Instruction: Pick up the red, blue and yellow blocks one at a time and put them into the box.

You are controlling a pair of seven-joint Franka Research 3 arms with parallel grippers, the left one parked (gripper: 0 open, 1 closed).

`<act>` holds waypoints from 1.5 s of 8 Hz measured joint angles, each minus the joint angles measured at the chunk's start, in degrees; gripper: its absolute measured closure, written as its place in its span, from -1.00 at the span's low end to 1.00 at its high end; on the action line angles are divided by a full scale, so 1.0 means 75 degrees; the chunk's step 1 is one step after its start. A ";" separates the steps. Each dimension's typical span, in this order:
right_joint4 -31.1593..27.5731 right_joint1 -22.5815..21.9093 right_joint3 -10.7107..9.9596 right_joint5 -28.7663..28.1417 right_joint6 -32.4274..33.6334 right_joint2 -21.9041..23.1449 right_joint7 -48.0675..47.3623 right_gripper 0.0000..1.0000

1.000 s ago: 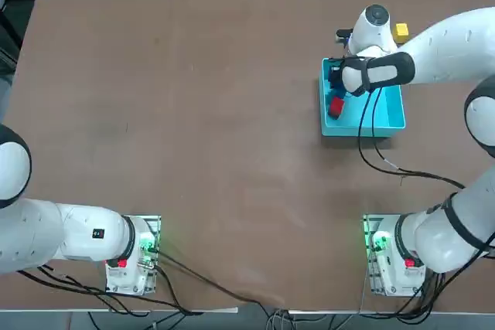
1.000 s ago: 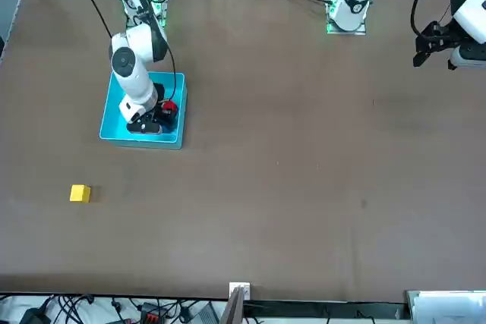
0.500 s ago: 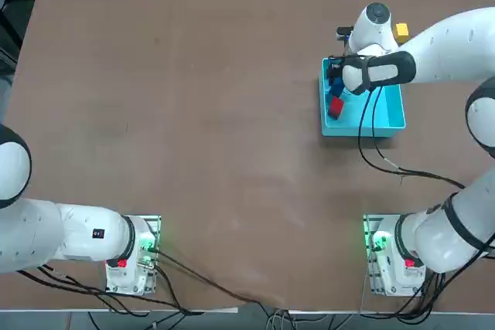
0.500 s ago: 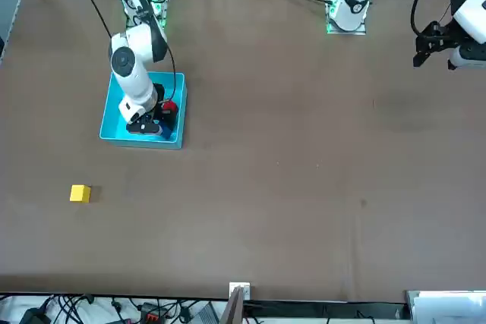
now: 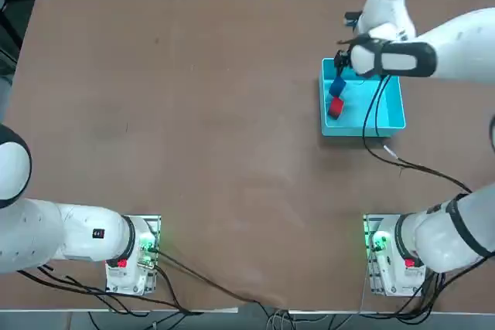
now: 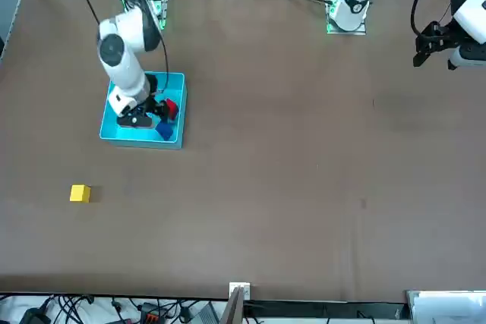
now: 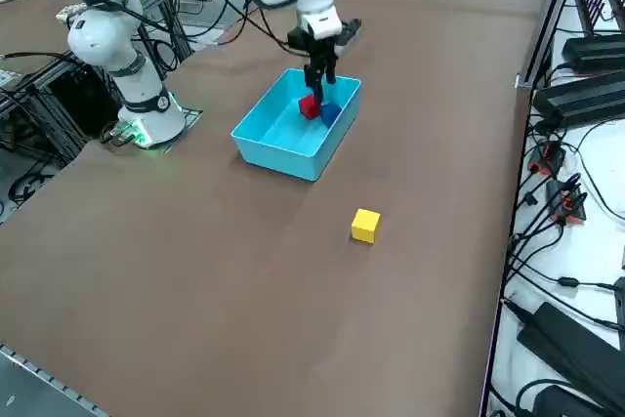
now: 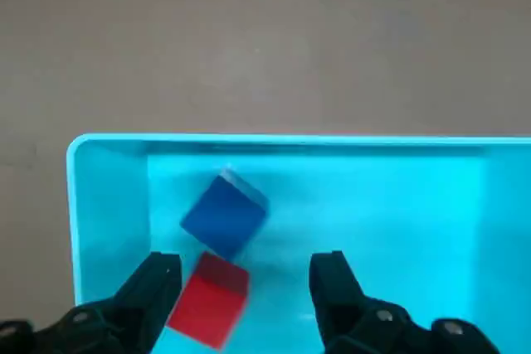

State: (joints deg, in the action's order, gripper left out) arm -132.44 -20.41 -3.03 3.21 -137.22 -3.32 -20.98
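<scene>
With red block [image 8: 209, 300] and blue block [image 8: 224, 213] inside the box [image 8: 108, 196], my right gripper [image 8: 247, 275] hangs released above it, so I judge the yellow block [image 6: 80, 193], well outside the box, comes next

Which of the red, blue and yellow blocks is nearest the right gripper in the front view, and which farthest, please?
From the right gripper:
1. Blue block and red block, both in the box: too close to call.
2. Yellow block, alone on the table outside the box.

The brown table [image 5: 193, 113] carries the box [image 5: 390, 120] and the yellow block [image 6: 80, 193]
</scene>
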 joint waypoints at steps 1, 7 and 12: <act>0.0181 0.0227 -0.0047 0.0000 0.0487 0.0304 0.0334 -0.89; 0.2695 0.1924 -0.0124 0.0006 0.0770 -0.1497 0.2320 -0.96; 0.4743 0.3179 -0.0129 0.0006 0.0683 -0.3678 0.4147 -0.96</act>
State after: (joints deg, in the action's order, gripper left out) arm -96.87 3.43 -4.00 3.26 -132.10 -30.91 10.12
